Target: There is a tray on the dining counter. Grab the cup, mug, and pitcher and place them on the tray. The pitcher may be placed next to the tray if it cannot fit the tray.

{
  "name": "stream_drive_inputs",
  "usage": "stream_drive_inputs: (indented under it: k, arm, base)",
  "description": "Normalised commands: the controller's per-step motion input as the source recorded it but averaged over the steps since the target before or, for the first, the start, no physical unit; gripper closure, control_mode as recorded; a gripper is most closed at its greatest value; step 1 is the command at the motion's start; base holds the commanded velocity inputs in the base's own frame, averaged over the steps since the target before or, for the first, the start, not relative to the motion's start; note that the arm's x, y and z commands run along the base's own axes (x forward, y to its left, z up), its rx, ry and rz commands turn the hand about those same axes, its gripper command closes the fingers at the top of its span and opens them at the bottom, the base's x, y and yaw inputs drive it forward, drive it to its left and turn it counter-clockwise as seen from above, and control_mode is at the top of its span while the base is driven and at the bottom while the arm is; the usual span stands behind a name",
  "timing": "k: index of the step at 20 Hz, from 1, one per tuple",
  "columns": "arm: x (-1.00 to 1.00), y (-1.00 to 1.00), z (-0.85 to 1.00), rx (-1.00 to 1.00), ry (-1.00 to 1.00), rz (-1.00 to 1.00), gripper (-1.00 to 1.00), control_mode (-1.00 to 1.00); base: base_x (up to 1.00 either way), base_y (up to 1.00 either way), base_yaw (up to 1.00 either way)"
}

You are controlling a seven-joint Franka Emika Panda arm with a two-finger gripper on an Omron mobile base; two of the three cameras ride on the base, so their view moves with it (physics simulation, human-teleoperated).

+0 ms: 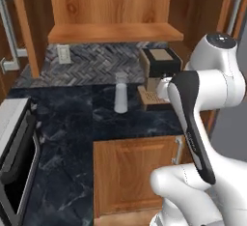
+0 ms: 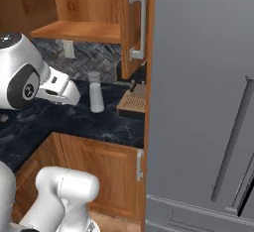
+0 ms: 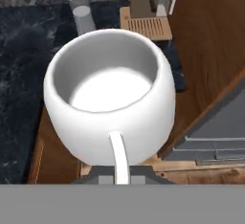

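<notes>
Gripper (image 3: 119,177) clenched on white mug's (image 3: 111,96) handle, mug held above kitchen counter (image 3: 28,74) w/ pitcher (image 3: 81,12) behind. Thin handle grip risked mug swinging or slipping in transit.

Even, soft rendered light falls throughout; the mug (image 3: 110,96) shows gentle inner shading, the dark tabletop (image 1: 62,123) carries faint sheen, and all frames look slightly blurred.

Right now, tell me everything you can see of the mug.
The mug is squat, rounded and white, with a matte ceramic look and a pale, empty inside. Its thin handle points toward the camera, pinched in the shut tool. It is held upright in the air, above the wooden cabinet front and the black counter edge.
</notes>
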Motion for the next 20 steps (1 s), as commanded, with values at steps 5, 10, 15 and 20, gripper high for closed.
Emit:
stream_drive_inputs:
  k: [5,10,15,20]
  arm:
    - [0.0,0.0,0.0,0.0,0.0,0.0,1.0,1.0]
    - [0.0,0.0,0.0,0.0,0.0,0.0,1.0,1.0]
    - [0.0,0.0,0.0,0.0,0.0,0.0,1.0,1.0]
    - [0.0,0.0,0.0,0.0,0.0,0.0,1.0,1.0]
  base:
    - [-0.5,-0.76,0.0]
    - [-0.26,-0.89,-0.06]
    - [-0.23,-1.0,-0.36]
    - [-0.54,-0.96,-0.52]
